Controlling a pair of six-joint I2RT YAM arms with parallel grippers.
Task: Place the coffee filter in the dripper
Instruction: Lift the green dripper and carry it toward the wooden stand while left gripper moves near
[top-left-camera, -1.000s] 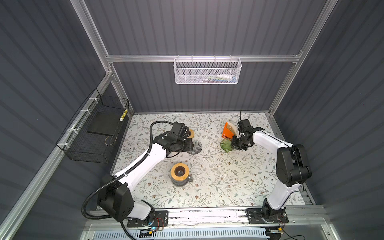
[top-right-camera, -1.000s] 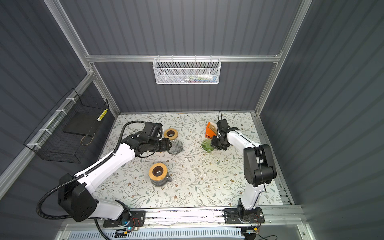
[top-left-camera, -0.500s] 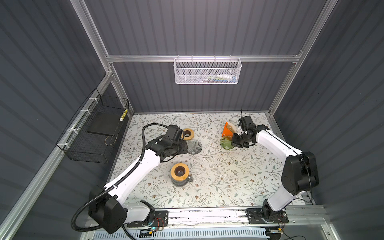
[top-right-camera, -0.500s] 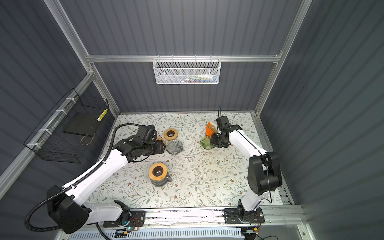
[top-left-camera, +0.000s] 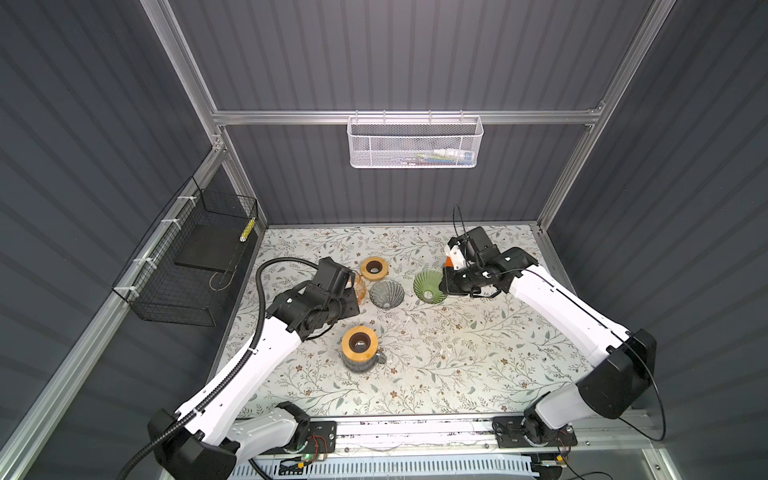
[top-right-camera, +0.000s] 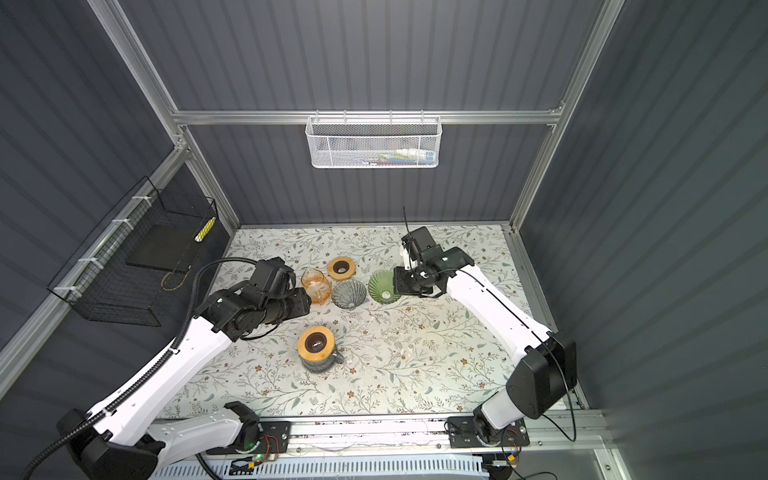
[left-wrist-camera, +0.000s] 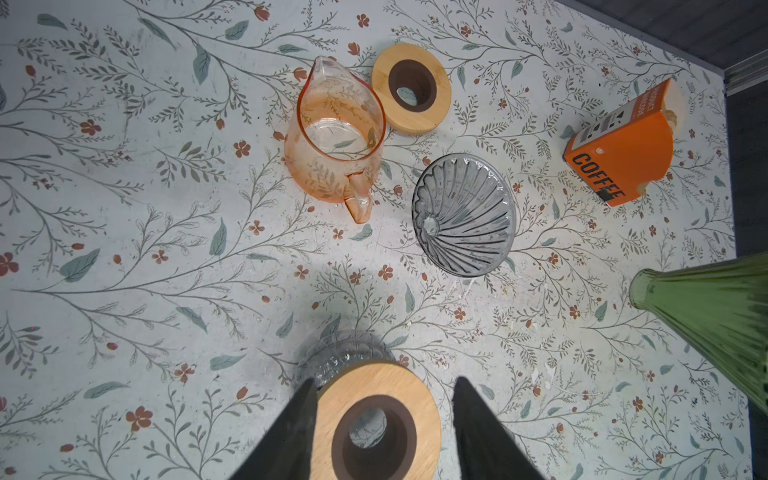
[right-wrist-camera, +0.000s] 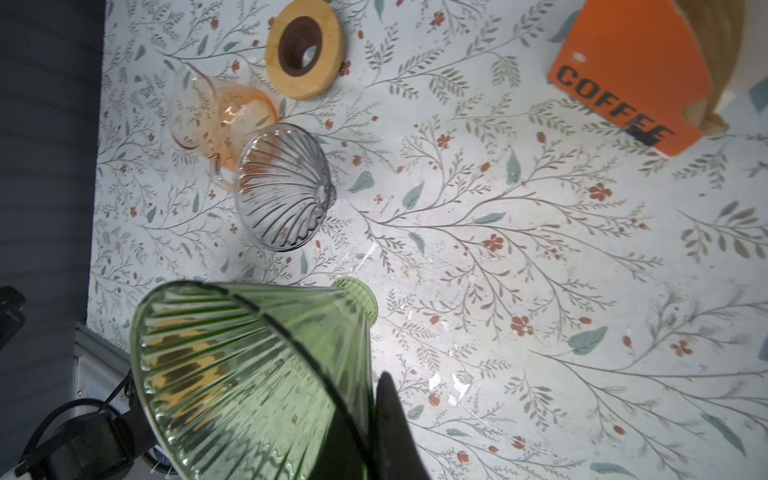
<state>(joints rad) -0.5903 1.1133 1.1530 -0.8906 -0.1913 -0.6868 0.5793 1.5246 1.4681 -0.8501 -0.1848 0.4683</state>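
Note:
My right gripper is shut on the rim of the green glass dripper, one finger inside and one outside. In both top views the dripper hangs tilted at the back right. The orange COFFEE box lies behind it, with pale paper coffee filters showing at its open end. In a top view the right arm hides most of the box. My left gripper is open and empty. It hovers over the wood-collared grey carafe.
A grey glass dripper lies on its side mid-table, beside an orange glass carafe and a loose wooden ring. The grey carafe stands nearer the front. A black wire basket hangs on the left wall.
My left gripper has drawn back leftward from the grey dripper, staying open. My right gripper has carried the green dripper a little to the left.

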